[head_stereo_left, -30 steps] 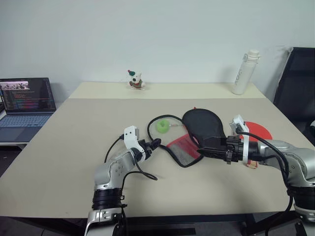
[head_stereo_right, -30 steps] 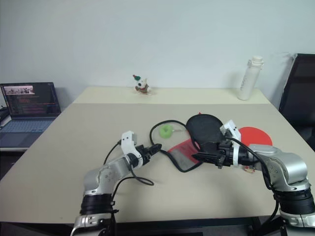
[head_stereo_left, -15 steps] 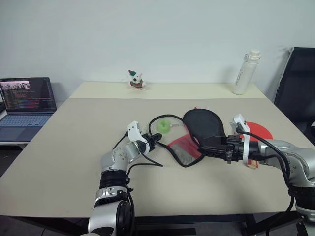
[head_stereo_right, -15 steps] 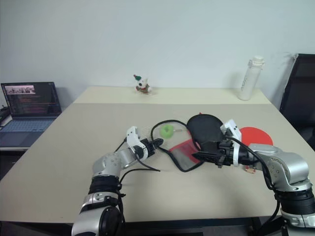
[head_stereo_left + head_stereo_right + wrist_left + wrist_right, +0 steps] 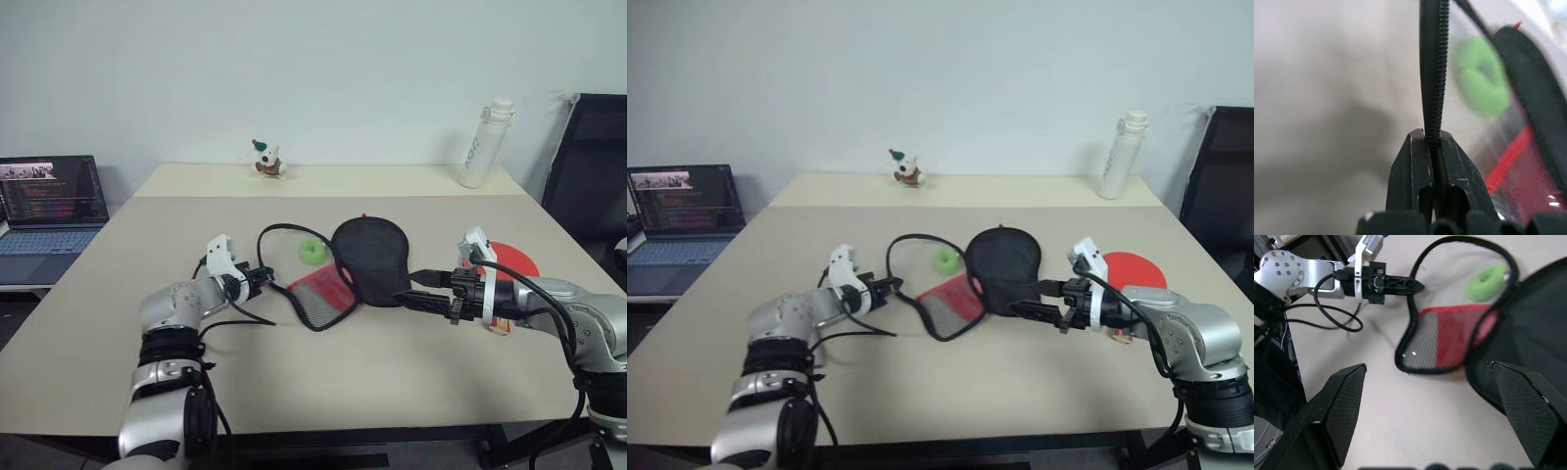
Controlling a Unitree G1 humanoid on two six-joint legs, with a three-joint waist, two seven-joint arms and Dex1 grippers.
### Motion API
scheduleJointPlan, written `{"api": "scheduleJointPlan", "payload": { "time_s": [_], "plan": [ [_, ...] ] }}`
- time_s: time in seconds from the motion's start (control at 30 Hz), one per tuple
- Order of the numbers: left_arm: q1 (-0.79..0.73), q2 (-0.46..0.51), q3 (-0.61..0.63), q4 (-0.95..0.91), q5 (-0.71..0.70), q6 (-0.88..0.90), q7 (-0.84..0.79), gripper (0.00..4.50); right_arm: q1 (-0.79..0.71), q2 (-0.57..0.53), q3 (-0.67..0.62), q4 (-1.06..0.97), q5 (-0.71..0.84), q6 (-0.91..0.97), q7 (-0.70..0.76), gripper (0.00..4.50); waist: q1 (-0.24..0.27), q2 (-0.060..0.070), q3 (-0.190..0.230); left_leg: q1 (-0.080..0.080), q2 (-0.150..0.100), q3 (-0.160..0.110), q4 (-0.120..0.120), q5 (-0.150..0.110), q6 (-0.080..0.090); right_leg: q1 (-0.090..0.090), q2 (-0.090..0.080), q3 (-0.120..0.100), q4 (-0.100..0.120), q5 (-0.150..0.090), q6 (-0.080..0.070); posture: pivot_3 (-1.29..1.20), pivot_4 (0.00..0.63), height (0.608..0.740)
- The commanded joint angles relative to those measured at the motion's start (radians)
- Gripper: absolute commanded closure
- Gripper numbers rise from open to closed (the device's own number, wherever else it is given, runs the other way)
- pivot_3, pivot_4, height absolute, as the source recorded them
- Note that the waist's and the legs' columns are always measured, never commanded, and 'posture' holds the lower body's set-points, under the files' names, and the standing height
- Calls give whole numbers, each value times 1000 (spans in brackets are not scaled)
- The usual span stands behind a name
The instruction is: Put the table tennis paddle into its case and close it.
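The black-and-red fabric paddle case (image 5: 343,269) lies open mid-surface; the left hand (image 5: 263,281) pinches its zip edge. The right hand (image 5: 404,289), wide open, should steady the case without tugging.

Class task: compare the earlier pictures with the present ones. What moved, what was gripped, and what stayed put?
The left hand closed on the zipper edge of the black-and-red fabric paddle case and dragged it leftward. The right hand opened and the red paddle stayed in place.
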Motion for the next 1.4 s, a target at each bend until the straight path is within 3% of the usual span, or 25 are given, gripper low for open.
{"api": "scheduleJointPlan", "payload": {
  "time_s": [0.03,0.37,0.47,0.67,0.8,0.83,1.1,1.23,1.4],
  "plan": [
    [-55,45,-41,44,33,-48,-79,4459,-13,-3,-18,-17,18,-17,3,0,1,0,0,0,0,0,0,0,0,0,0,0,0,0,0,0,150,740],
    [-127,73,-178,196,140,-187,-283,4459,-14,-4,-8,-20,19,-12,1,0,3,0,0,0,-1,1,0,0,0,0,0,0,0,0,0,0,150,740],
    [-152,81,-201,282,187,-263,-305,3782,-12,-6,-9,-25,21,-8,-1,0,3,0,0,0,-1,1,0,0,0,0,0,0,0,0,0,0,150,740],
    [-190,92,-226,411,268,-444,-325,1652,-1,-12,-14,-39,28,5,-7,0,1,0,0,-1,-1,1,0,0,0,-1,0,0,0,0,0,0,150,740],
    [-139,134,-261,378,316,-494,-382,184,5,-13,-22,-44,31,18,-18,0,0,0,0,-1,-1,2,0,0,0,-2,0,0,0,0,0,0,150,740],
    [-101,157,-277,342,330,-502,-408,29,5,-11,-28,-42,30,21,-27,0,-2,0,0,-1,-1,2,0,0,0,-3,0,1,0,0,0,0,150,740],
    [152,308,-216,105,297,-523,-483,29,-25,24,-38,77,-74,-3,-192,0,-15,0,0,0,3,4,0,0,0,-4,0,3,2,0,0,0,150,740],
    [241,317,-112,-252,81,-350,-594,29,-47,36,-44,154,-154,-30,-290,0,-6,-1,0,-1,4,4,1,0,0,-4,0,3,4,0,0,0,150,740],
    [363,342,-127,-663,-39,-236,-636,29,-45,69,-61,171,-251,-62,-428,0,6,-1,0,-2,4,4,1,0,0,-4,-1,2,4,0,0,0,150,740]
  ]
}}
